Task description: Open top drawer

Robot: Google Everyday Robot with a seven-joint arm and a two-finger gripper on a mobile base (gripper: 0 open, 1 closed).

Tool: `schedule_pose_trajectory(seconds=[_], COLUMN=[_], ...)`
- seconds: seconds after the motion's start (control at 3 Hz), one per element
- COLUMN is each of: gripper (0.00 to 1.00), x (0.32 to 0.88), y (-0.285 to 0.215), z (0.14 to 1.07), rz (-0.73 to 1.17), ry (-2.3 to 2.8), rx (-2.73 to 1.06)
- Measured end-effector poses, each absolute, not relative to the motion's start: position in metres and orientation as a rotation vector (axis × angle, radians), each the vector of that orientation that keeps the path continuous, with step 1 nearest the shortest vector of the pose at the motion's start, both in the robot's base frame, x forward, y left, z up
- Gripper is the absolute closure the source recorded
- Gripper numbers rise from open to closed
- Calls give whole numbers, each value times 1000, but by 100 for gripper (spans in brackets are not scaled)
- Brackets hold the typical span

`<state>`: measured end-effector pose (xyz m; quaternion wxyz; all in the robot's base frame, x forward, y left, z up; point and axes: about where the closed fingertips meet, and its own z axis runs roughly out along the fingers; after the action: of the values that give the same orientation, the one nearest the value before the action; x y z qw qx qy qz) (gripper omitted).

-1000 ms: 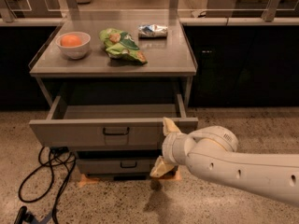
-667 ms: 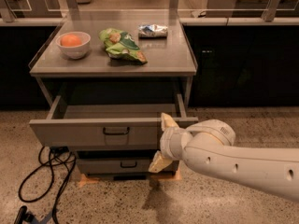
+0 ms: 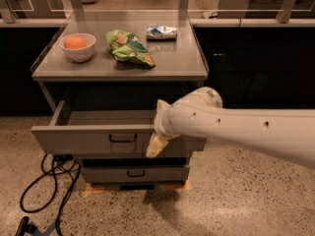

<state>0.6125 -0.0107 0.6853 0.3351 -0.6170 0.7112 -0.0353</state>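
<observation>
Finding: the top drawer [image 3: 74, 141] stands pulled well out of the grey cabinet [image 3: 187, 70], its plain tray interior open to view, so the task appears done or nearly so. Main risk, in my judgement, is undoing it: the gripper [image 3: 157, 127] hangs close against the right half of the drawer front, to the right of the black handle [image 3: 123, 138] and clear of it. Any push toward the cabinet while drawing clear would shove the drawer back in. A second risk is snagging. One tan finger [image 3: 161, 105] shows above the front's top rim and the other [image 3: 154, 146] lies low across its face, so a lift or sideways sweep could catch the rim and jolt the cabinet, disturbing the bowl [image 3: 77, 50], the green bag [image 3: 129, 47] and the small packet [image 3: 161, 32] on top. The black cable [image 3: 44, 191] on the floor at left is a hazard should the base travel that way. Pose: the white arm [image 3: 246, 129] reaches in from the right, roughly level, wrist bent toward the drawer, fingers spread well apart and gripping nothing; whether they touch the front cannot be told
</observation>
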Motion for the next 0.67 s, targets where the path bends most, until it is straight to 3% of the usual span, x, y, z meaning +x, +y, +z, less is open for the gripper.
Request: schedule_pose_trajectory(seconds=[0.67], gripper=[0], x=[660], y=[-29], z=[688], rz=[17], ry=[2028], rx=[-1597])
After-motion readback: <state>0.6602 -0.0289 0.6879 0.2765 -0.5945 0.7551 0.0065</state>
